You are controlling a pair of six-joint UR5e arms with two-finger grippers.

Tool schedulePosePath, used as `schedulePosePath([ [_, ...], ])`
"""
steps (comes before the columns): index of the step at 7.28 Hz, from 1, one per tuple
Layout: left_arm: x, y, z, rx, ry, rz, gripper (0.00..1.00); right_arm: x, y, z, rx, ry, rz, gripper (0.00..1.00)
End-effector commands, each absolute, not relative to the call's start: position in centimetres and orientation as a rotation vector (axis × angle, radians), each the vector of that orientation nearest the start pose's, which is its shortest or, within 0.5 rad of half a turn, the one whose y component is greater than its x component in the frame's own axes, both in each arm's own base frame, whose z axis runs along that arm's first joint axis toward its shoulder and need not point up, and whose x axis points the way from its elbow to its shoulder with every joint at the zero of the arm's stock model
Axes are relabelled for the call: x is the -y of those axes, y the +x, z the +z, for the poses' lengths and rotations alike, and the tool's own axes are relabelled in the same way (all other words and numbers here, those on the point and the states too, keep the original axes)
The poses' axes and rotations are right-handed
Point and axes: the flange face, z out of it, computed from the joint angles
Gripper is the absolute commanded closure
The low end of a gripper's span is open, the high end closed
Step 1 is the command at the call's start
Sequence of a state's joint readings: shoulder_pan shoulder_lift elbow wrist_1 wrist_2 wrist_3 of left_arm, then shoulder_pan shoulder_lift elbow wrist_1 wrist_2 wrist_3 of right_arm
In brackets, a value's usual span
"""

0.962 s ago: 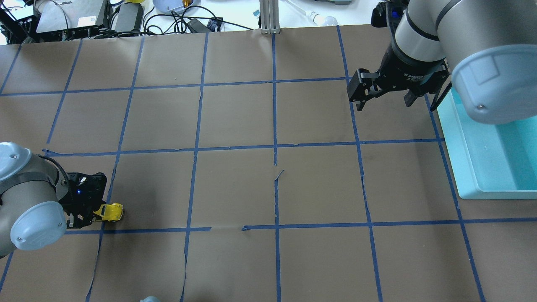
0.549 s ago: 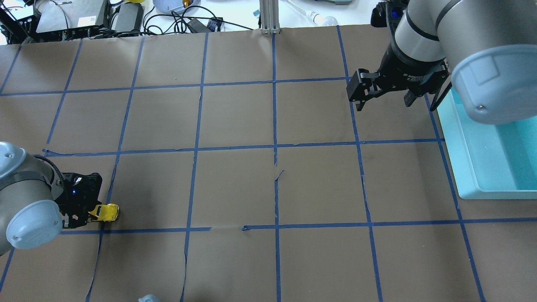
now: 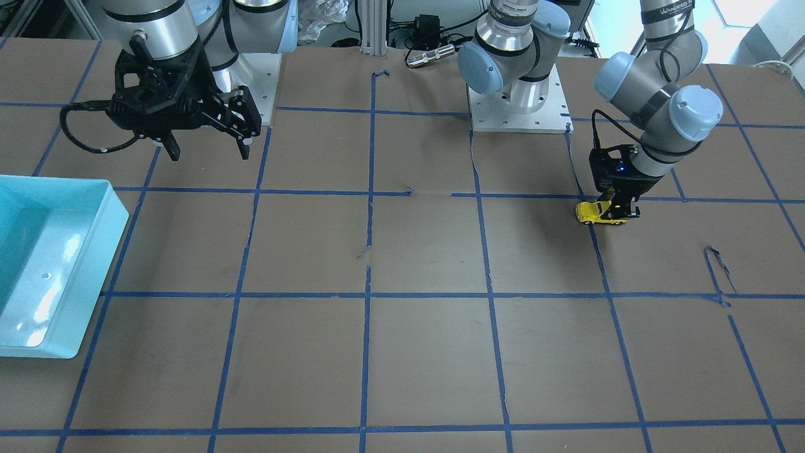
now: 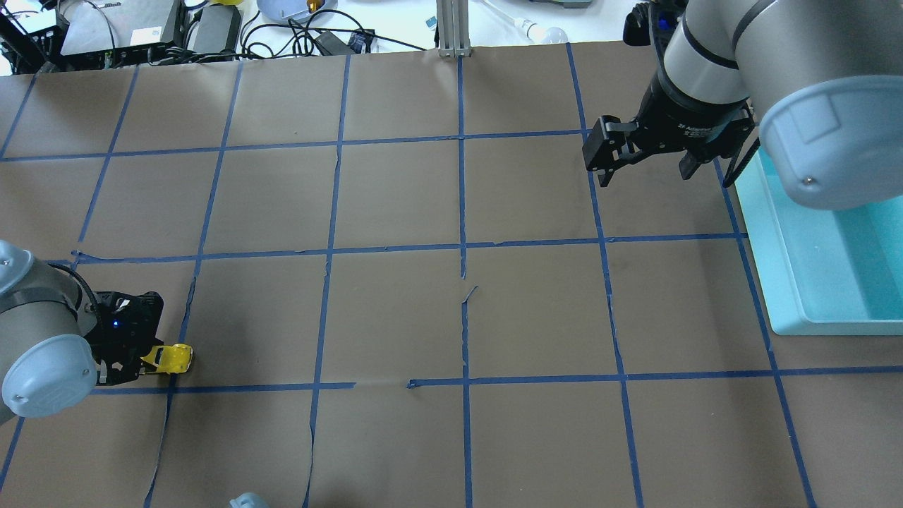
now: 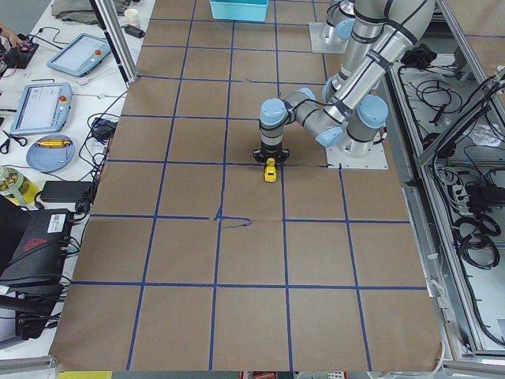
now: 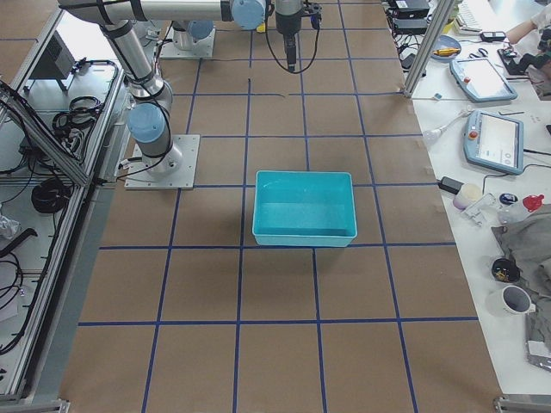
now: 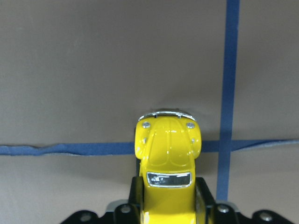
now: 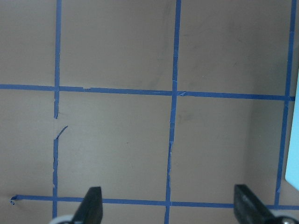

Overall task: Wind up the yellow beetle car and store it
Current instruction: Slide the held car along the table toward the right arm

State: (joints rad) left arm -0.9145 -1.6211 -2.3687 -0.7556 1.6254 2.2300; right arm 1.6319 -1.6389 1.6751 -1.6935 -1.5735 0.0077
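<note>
The yellow beetle car (image 4: 169, 358) sits on the brown paper at the table's near left, wheels down. My left gripper (image 4: 144, 360) is shut on its rear half. In the left wrist view the car (image 7: 167, 154) points away, held between the two fingers (image 7: 135, 196). It also shows in the front-facing view (image 3: 597, 212) and the left side view (image 5: 270, 169). My right gripper (image 4: 643, 169) hangs open and empty above the table at the far right, next to the turquoise bin (image 4: 832, 268); its fingers (image 8: 91, 207) stand wide apart.
The turquoise bin (image 3: 44, 251) stands at the table's right edge, nothing showing inside it. Blue tape lines grid the brown paper, with small tears near the centre (image 4: 469, 293). Cables, boxes and a bulb lie beyond the far edge (image 4: 211, 28).
My left gripper has pulled the yellow car backwards along the paper, toward the table's left edge. The right arm has not moved.
</note>
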Motion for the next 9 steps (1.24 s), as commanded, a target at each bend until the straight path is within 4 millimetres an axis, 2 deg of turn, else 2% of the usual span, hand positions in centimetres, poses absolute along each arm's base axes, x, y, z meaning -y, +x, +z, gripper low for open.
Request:
schedulePosePath([
  [1, 37.9, 13.2, 19.3, 2.194, -2.220, -0.093, 1.00, 46.2, 16.1, 48.2, -3.139, -0.082, -0.138, 0.00],
  [6, 37.6, 15.1, 18.5, 2.201, -2.184, -0.089, 1.00, 46.1, 16.3, 48.2, -3.133, -0.087, -0.137, 0.00],
  [9, 37.6, 15.4, 18.5, 2.189, -2.198, -0.088, 1.00, 46.2, 16.1, 48.2, -3.139, -0.084, -0.138, 0.00],
])
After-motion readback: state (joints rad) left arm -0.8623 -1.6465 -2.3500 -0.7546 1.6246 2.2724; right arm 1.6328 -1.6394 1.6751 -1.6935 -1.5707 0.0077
